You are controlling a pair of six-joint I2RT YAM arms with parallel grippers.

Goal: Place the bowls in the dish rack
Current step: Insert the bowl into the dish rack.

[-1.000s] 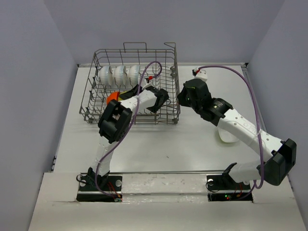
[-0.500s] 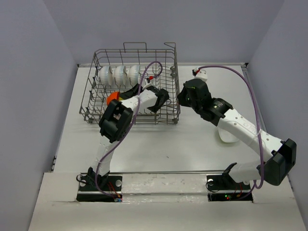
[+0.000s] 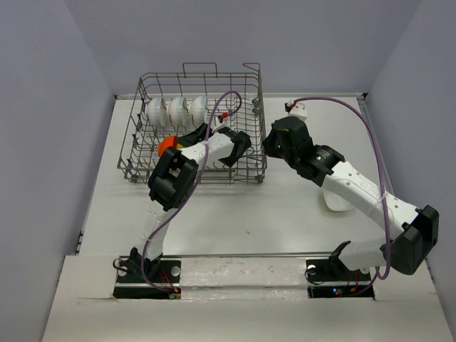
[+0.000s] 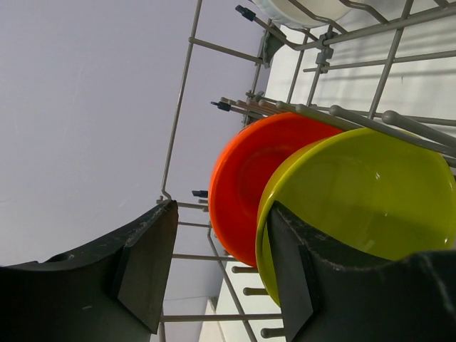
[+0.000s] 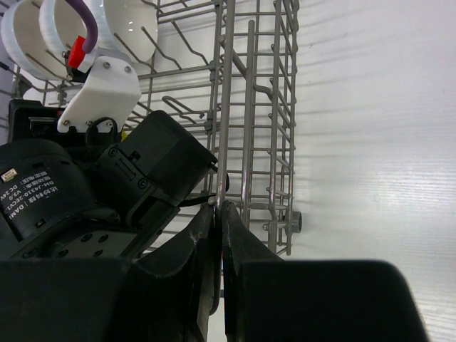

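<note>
Holds left hand [image 4: 221, 239] spread beside the racked yellow-green bowl [image 4: 363, 192]; pinches dish rack [image 3: 251, 92] with right hand [image 5: 219, 210]. Leaves loose white bowl [image 3: 333, 205] under right arm [image 3: 360, 189].

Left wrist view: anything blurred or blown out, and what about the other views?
Left wrist: sharp throughout, and the yellow-green bowl carries a mild sheen with no clipping. Right wrist: the table right of the dish rack nearly washes out. Top external: even light, soft shadows.

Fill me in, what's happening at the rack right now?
The left pincer sits open inside the dish rack, beside a yellow-green bowl standing on edge next to an orange bowl. Three white bowls line the far row. The right pincer looks shut on a wire of the rack's right wall.
</note>
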